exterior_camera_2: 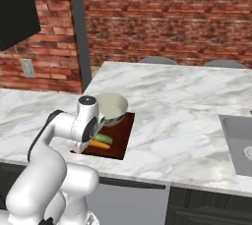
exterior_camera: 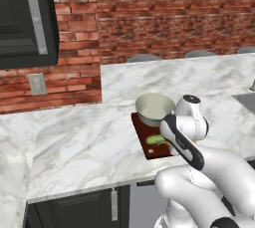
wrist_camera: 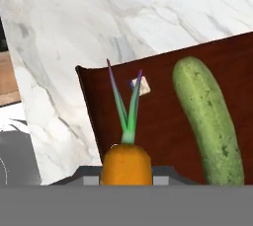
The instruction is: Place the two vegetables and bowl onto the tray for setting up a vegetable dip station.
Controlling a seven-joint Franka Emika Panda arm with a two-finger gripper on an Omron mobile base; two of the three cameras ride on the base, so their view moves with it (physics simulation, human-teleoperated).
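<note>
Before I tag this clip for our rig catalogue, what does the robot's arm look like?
A glossy white arm of rounded, bulbous segments, with dark bands at the joints and a black curved strip along the forearm. A round dark cap tops the wrist joint. No cables show.

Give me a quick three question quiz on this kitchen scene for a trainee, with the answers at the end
1. True or false: the bowl sits on the tray.
2. Which vegetable sits between the gripper jaws: A carrot, B cucumber, C neither?
3. Fill in: in the hand view, the cucumber lies ____ the carrot, on the tray.

Key
1. True; it covers the tray's far end.
2. A; the orange carrot shows at the bottom of the hand view with its green top pointing away.
3. Beside, with a gap between them.
</note>
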